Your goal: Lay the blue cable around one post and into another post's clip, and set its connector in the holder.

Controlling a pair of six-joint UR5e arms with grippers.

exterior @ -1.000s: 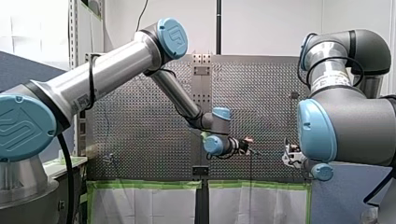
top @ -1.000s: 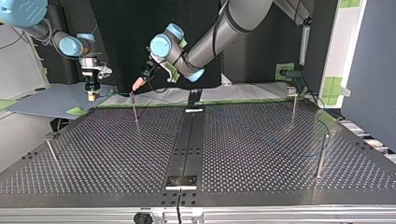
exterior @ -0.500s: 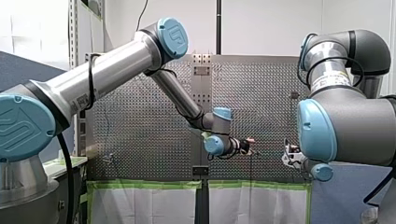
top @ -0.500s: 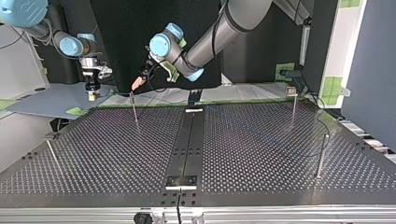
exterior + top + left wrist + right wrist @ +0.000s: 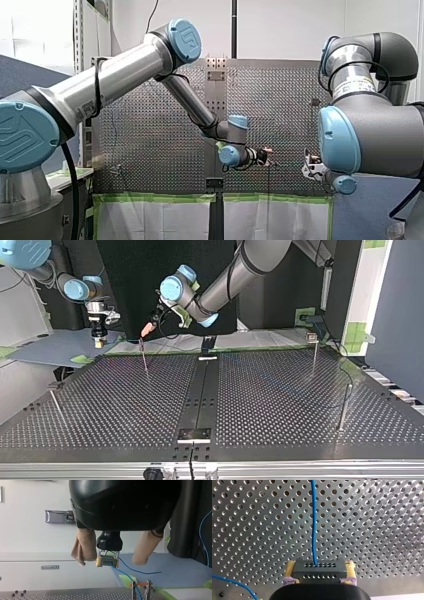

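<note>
My right end effector point(image 5: 320, 568) clamps the black connector point(image 5: 319, 573) at the top view's ten o'clock, blue cable point(image 5: 313, 517) trailing over the table point(image 5: 249, 530). My left end effector point(image 5: 110, 560), spread and empty, has barely shifted in a second above a post point(image 5: 144, 356); routing looks well under way.

My left gripper point(image 5: 109, 561) has a glossy black rounded housing and two beige padded fingers point(image 5: 83, 547). Behind it, my left arm point(image 5: 115, 75) is built of silver tubes and dark grey joints, each closed by a light-blue cap embossed with a logo. A black cable is strapped round the tube farthest from the gripper. My right gripper point(image 5: 320, 565) has yellow pads point(image 5: 290, 568), purple at their roots, ahead of a black housing. Behind it, my right arm point(image 5: 370, 130) has the same grey joints and blue caps, with black cables looping round a labelled silver link.
</note>
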